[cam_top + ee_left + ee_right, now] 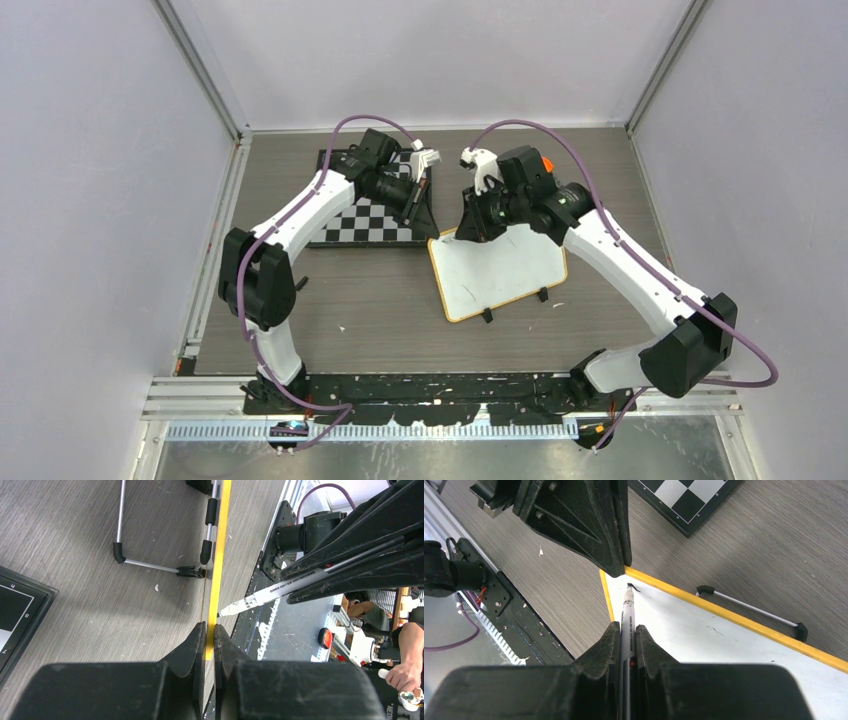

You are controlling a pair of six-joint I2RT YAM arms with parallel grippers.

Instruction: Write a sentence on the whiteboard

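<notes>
Whiteboard (505, 275) lies mid-frame, its upper-left corner pinched in the left pincer (209, 630), arm bent inward. Right pincer (627, 630) clamps a marker (628, 602), tip at that corner.

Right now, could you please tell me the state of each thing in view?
whiteboard: nearly blank, one small black mark near its corner.
marker: uncapped, tip on whiteboard.
left gripper: shut on whiteboard rim.
right gripper: shut on marker.
chessboard: lying flat, partly covered.

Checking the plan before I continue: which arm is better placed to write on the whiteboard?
Right. The right gripper is shut on the marker, its tip on the whiteboard near a corner. The left gripper pinches the yellow rim, probably steadying it.
</notes>
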